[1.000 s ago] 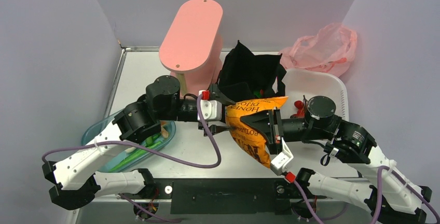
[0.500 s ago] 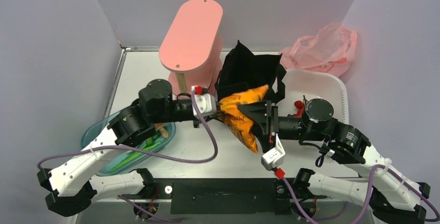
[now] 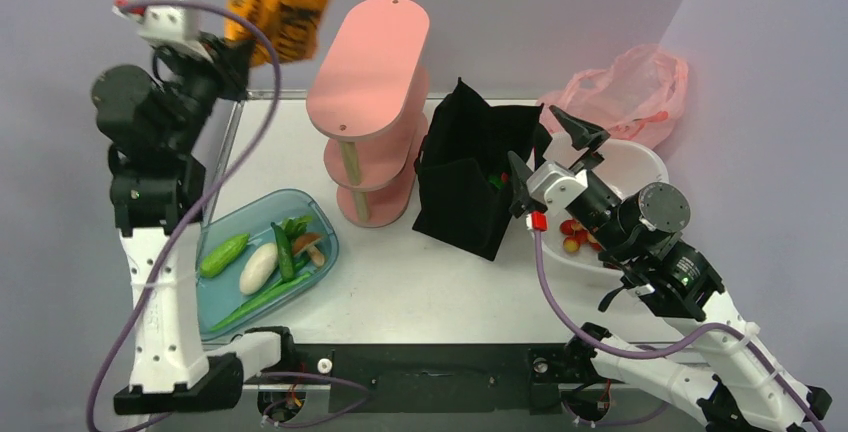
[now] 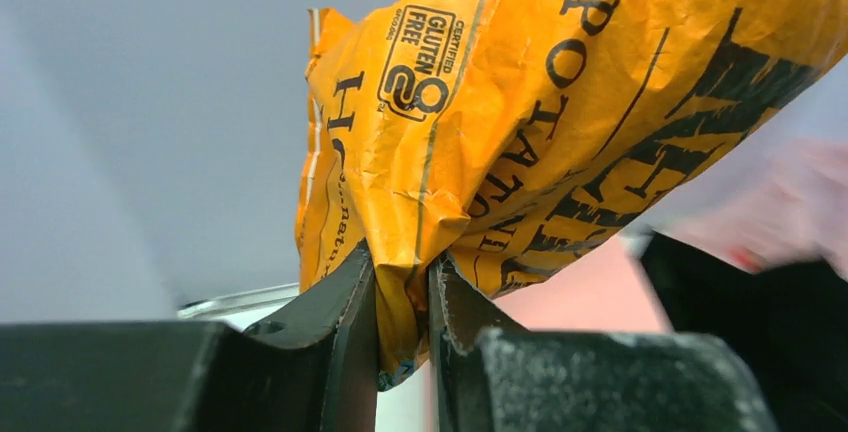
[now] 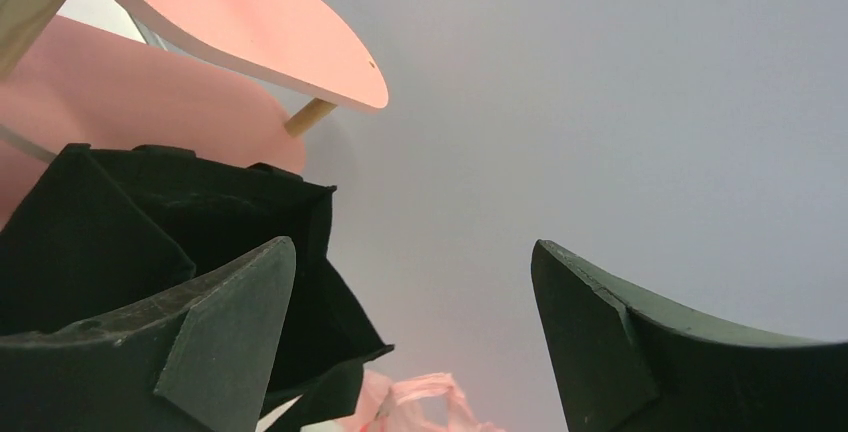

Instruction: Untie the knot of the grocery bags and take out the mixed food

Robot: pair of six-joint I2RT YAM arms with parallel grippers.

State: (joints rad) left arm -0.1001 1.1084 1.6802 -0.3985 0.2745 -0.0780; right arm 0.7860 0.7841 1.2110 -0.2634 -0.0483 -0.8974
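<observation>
The left gripper (image 4: pixel 403 292) pinches the orange packet (image 4: pixel 560 122) high over the table's (image 3: pixel 400 282) far-left corner. The right gripper (image 3: pixel 541 142), jaws spread wide, hangs beside the black tote (image 3: pixel 462 182).

Left of a pink three-tier stand (image 3: pixel 368 57), a blue oval dish (image 3: pixel 245 220) holds a small green cucumber (image 3: pixel 222 254) and a brown-capped mushroom (image 3: pixel 308 244); a white basin (image 3: pixel 640 157) sits far right.
</observation>
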